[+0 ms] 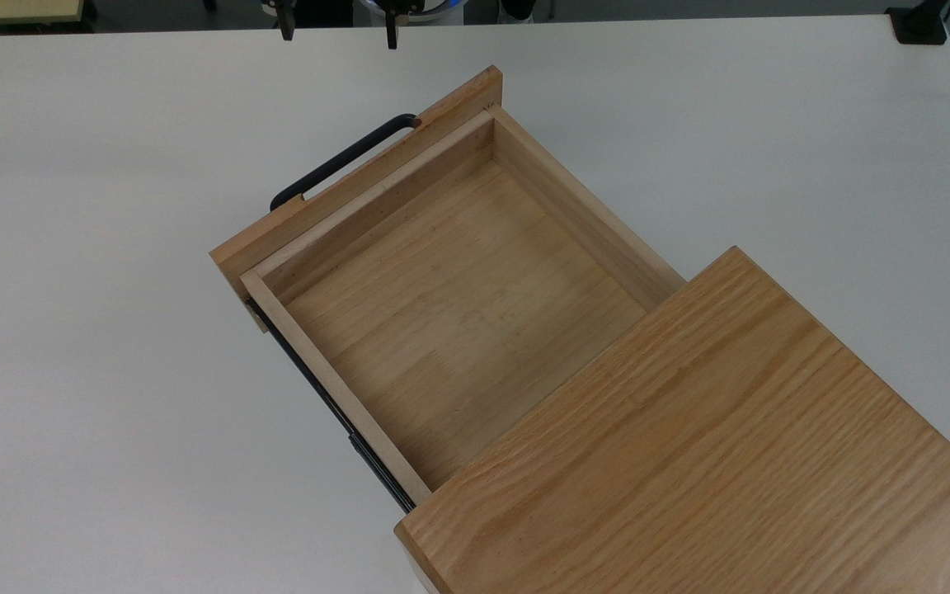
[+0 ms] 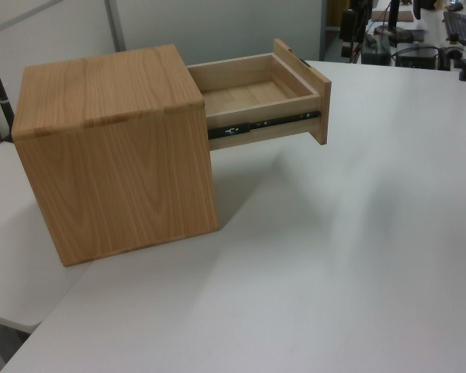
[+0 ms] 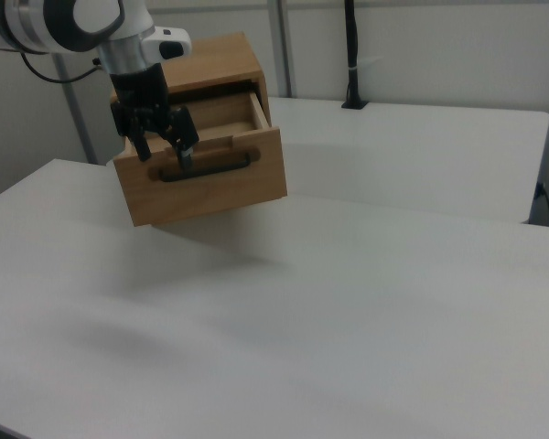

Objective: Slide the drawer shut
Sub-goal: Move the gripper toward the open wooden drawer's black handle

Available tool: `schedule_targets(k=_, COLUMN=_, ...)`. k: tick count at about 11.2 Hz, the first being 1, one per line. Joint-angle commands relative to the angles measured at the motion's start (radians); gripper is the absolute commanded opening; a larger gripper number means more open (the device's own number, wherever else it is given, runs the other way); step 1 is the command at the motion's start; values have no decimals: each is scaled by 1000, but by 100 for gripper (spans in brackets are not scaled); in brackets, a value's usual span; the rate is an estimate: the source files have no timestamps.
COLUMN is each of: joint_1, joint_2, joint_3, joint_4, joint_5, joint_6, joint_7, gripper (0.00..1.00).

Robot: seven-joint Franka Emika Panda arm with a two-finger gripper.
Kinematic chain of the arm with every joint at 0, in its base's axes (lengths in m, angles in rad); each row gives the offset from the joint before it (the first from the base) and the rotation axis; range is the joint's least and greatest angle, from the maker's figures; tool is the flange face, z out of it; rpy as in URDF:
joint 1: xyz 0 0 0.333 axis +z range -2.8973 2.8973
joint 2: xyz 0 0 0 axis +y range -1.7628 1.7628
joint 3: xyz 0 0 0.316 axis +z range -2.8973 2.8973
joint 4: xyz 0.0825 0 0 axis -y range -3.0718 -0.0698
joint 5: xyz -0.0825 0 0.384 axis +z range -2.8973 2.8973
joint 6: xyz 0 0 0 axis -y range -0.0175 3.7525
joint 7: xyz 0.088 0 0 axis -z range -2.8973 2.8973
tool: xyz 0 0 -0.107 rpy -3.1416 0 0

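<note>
Even, bright overhead light fills all three views, with no harsh glare on the matte white desk (image 1: 112,330). The pulled-out light-wood drawer (image 2: 256,93) casts a soft, diffuse shadow onto the desk beneath it in the left view and the right view. Its inner walls look slightly darker in the top view.

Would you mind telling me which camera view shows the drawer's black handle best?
The right view: the handle faces the camera across the front panel, partly behind the gripper. The top view shows it from above as a curved bar; the left view hides it behind the panel.
</note>
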Motion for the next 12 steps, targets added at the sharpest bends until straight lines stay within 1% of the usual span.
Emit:
schedule_targets(k=1, joint_1=9, joint_2=-25, joint_3=1, joint_4=-29, joint_5=-18, joint_6=-8, joint_7=7, gripper=100)
schedule_targets(k=8, joint_1=9, joint_2=-23, joint_3=1, joint_4=-29, joint_5=-18, joint_6=-8, joint_7=-9, gripper=100)
schedule_targets(k=9, joint_1=-1, joint_2=-22, joint_3=1, joint_4=-29, joint_5=-20, joint_6=-8, joint_7=-54, gripper=100)
schedule_targets(k=10, joint_1=-17, joint_2=-22, joint_3=-11, joint_4=-27, joint_5=-20, joint_6=-6, joint_7=-135, gripper=100)
schedule_targets(k=12, joint_1=-66, joint_2=-4, joint_3=-13, joint_4=-21, joint_5=-21, joint_6=-5, joint_7=-432, gripper=100)
